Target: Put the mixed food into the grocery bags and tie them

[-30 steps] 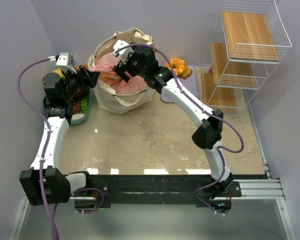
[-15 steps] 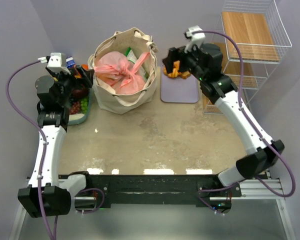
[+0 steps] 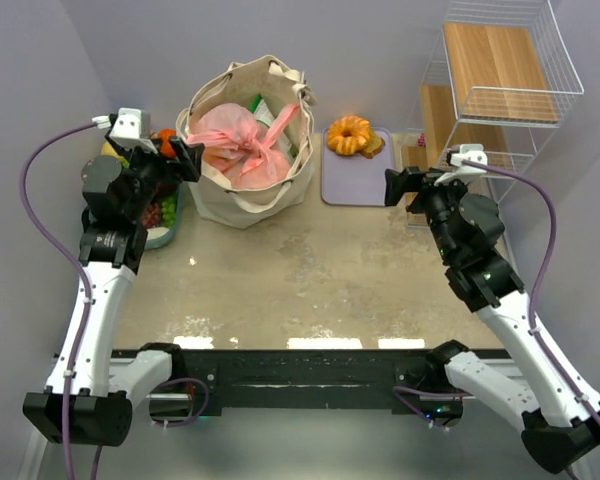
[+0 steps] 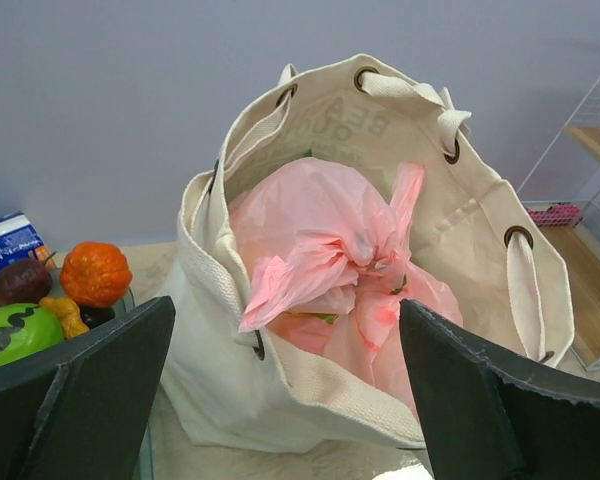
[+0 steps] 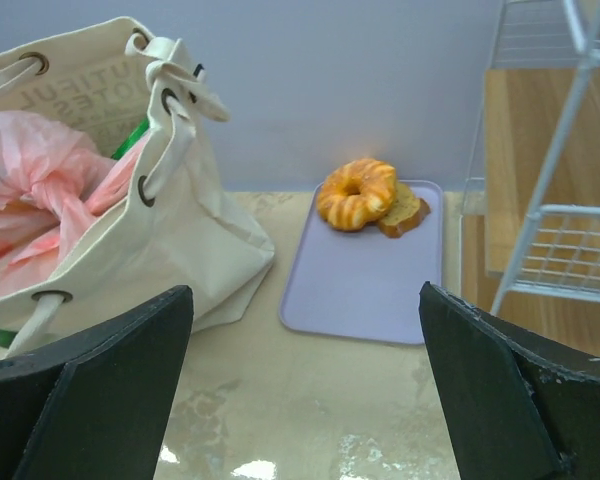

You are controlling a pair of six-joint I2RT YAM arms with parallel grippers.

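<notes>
Pink bag (image 3: 242,148) knotted inside tote (image 3: 242,205) (tote looks untied) | ring cake (image 3: 349,134) unpacked on tray (image 3: 358,182) | left gripper (image 3: 188,160), right gripper (image 3: 395,188) spread wide, empty

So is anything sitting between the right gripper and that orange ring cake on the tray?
Nothing visible. The right gripper is open, and only bare table and the lavender tray lie between it and the ring cake. A brown slice touches the cake's right side; the canvas tote stands off to the left.
</notes>
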